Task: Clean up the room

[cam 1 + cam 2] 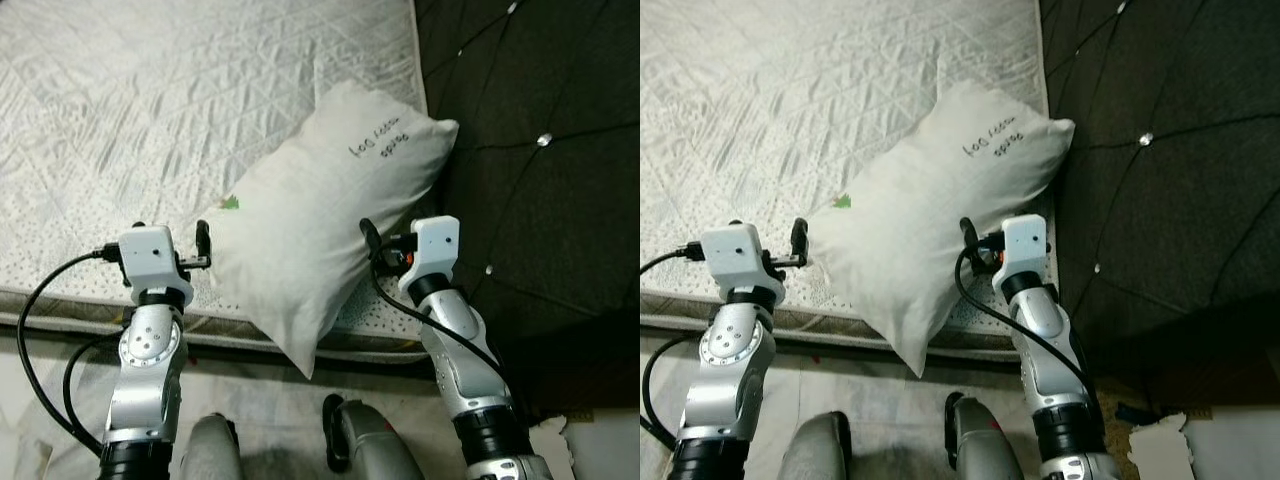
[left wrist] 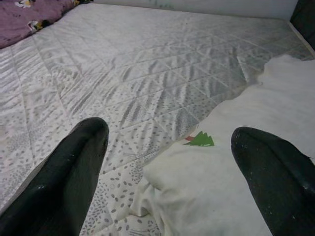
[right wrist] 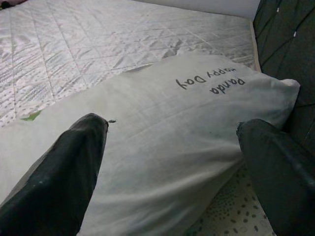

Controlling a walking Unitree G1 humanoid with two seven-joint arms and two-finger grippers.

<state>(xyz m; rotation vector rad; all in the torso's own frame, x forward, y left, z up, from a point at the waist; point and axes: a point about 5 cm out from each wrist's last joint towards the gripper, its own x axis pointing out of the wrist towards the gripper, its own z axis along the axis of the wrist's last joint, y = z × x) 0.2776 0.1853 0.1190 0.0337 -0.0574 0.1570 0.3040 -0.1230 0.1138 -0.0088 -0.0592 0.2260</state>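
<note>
A white pillow with dark handwriting and a small green tree print lies slantwise on the quilted white mattress. Its top corner is by the headboard and its bottom corner hangs over the mattress's front edge. My left gripper is open at the pillow's left edge, one finger over the pillow and the other over the mattress. My right gripper is open against the pillow's right side, its fingers spread wide across the pillow's edge. Neither gripper holds anything.
A dark tufted headboard stands along the right of the bed. A purple patterned cloth lies at the mattress's far corner. My own legs are below the bed's front edge, and white paper lies on the floor at the right.
</note>
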